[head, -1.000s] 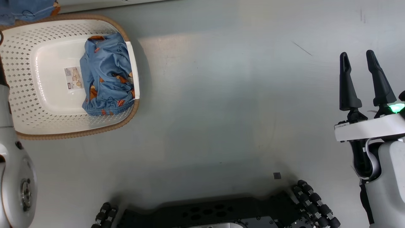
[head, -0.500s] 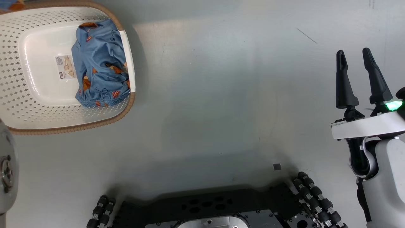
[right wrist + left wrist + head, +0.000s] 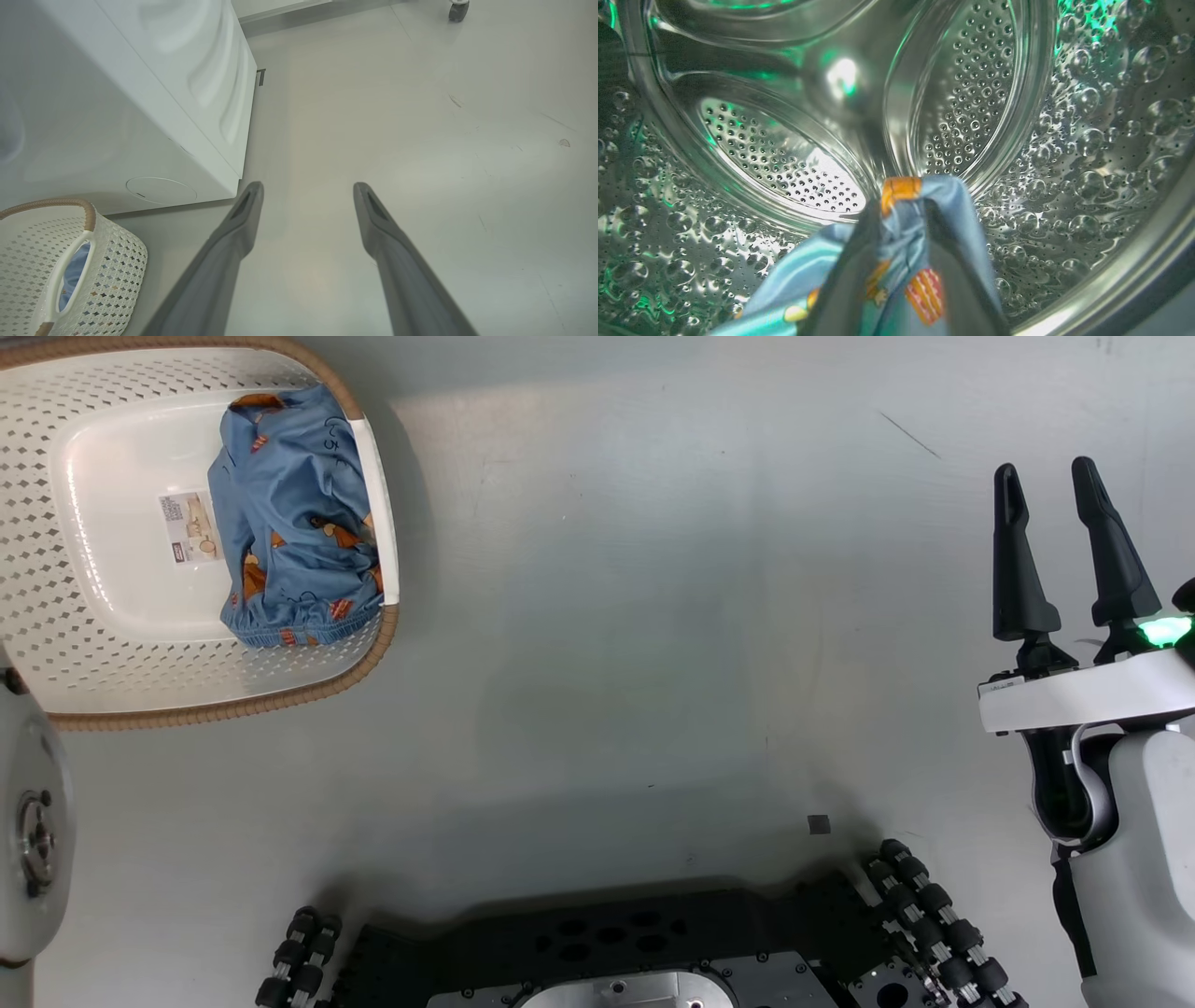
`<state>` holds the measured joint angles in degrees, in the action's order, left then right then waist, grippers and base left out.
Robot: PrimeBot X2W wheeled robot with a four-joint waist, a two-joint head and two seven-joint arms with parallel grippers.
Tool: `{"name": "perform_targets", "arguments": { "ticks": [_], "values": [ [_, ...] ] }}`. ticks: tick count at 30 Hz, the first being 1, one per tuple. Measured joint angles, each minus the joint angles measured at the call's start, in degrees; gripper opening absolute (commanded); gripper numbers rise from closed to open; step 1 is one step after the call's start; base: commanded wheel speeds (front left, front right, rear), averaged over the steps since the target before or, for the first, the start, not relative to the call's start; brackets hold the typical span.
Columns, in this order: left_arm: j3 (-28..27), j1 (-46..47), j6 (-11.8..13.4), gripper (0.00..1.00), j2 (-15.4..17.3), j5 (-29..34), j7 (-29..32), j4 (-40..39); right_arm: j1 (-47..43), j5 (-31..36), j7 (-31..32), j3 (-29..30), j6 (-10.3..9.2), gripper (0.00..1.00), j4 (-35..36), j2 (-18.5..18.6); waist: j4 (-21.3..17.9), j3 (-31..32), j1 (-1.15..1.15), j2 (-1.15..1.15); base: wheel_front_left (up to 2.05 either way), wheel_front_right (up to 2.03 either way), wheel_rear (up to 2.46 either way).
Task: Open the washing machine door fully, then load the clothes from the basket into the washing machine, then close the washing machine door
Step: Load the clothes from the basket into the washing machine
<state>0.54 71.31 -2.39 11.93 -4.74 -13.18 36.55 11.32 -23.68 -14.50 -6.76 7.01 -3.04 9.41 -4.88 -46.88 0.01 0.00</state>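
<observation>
My left gripper is inside the washing machine's steel perforated drum. Its jaws stand slightly apart, and a light-blue garment of the clothes with orange figures still lies between and over the fingers. Another piece of the clothes lies bunched at the right end of the basket on the floor, top left in the head view. My right gripper hovers open and empty at the right, far from the basket. The washing machine door is out of view.
The washing machine's white side stands beside the basket in the right wrist view, where my right gripper points at bare grey floor. My black wheeled base fills the bottom of the head view. A pale left arm joint is at the left edge.
The head camera has shifted, so the basket sits higher and further left in the picture. The blue cloth at the top left corner has left the picture. The right gripper is unchanged.
</observation>
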Motion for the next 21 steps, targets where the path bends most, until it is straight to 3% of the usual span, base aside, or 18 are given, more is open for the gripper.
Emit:
{"name": "perform_targets", "arguments": {
  "ticks": [21],
  "values": [
    [-0.15, -2.34, 0.38, 1.00, -2.86, -1.43, -1.27, 4.05, 0.96, 0.00, 0.00, 1.76, 0.00, 1.00, -0.45, 0.02, 2.28, 3.01, 0.00, 0.00, 0.00, 0.00, 0.00]
  ]
}}
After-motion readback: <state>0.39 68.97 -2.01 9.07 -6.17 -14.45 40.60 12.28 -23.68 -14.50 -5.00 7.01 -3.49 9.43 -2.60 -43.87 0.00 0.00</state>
